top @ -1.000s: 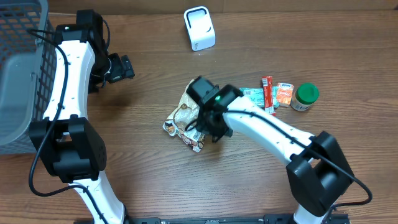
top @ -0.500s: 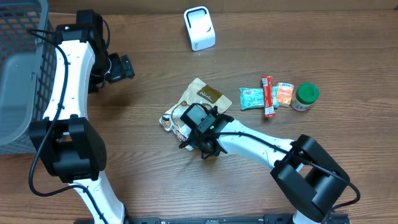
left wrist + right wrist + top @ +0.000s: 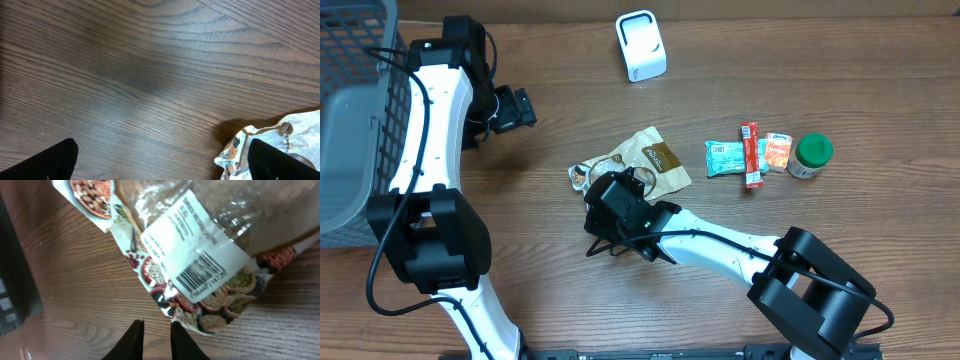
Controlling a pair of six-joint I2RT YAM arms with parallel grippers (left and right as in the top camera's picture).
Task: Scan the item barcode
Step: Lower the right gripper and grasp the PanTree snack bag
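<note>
Right gripper (image 3: 156, 330): the fingers stand a narrow gap apart, bare wood showing between them, nothing held. One bag (image 3: 655, 158), the task's item, lies flat on the table (image 3: 800, 60) just ahead of the fingertips, not between them. Its white barcode label (image 3: 200, 265) faces up, ahead and to the right of the tips, and is unobstructed in the wrist view. From overhead the gripper body covers the near edge of the bag.

Left gripper (image 3: 167, 165): fingers spread wide, empty, over bare table. A corner of the bag shows beside its right finger.

One white scanner (image 3: 641, 45) stands well beyond the bag. One grey basket (image 3: 350, 110) sits beside the left arm.

Four small items lie in a row to the far side of the right arm: a teal packet (image 3: 725, 158), a red stick (image 3: 751, 153), an orange packet (image 3: 777, 151) and a green-lidded jar (image 3: 811, 155).
</note>
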